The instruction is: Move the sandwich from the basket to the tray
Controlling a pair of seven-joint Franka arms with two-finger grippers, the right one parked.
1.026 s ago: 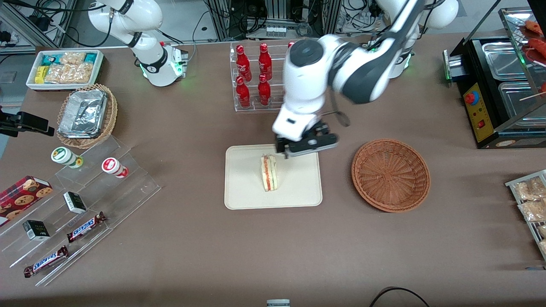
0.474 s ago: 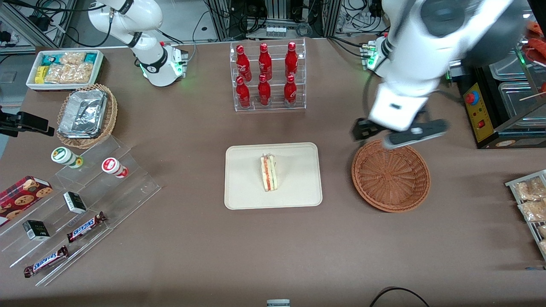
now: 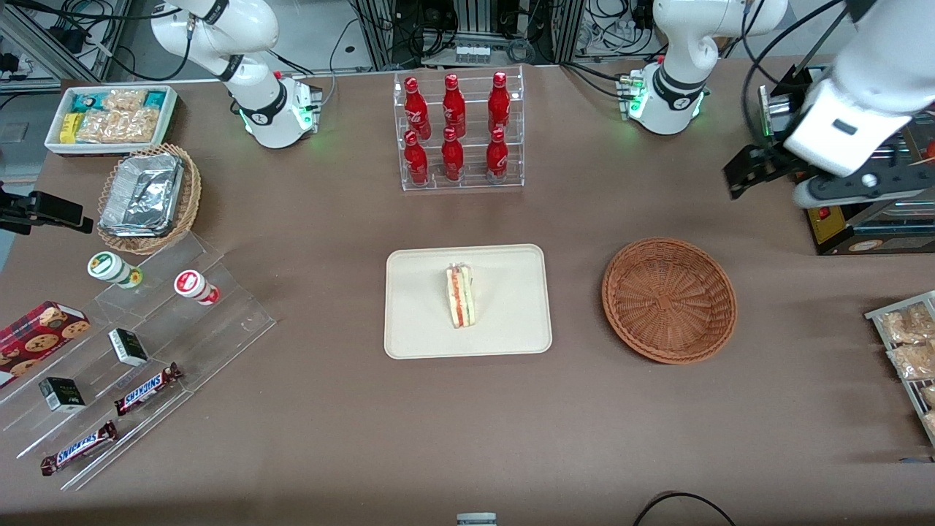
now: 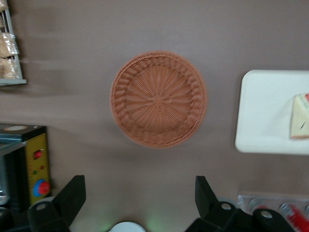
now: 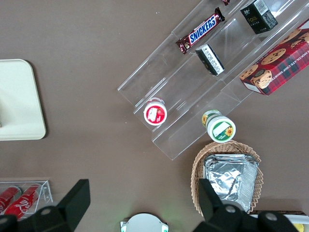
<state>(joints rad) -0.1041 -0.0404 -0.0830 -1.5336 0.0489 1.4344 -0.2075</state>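
The sandwich (image 3: 460, 295) lies on the tray (image 3: 511, 329). Beside the tray sits the basket (image 3: 669, 299), nothing in it. The gripper (image 3: 818, 179) hangs spread wide, holding nothing, high above the table (image 3: 467, 424) near the black machine (image 3: 847, 219), clear of the basket.

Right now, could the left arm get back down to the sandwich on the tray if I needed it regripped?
Probably yes. The sandwich lies uncovered on the tray with nothing over it. The gripper hangs high near the working arm's end, fingers open, with only the empty basket between.

Six red bottles (image 3: 456, 128) in a clear rack (image 3: 462, 183); Snickers bars (image 3: 147, 388) on acrylic steps (image 3: 219, 321).
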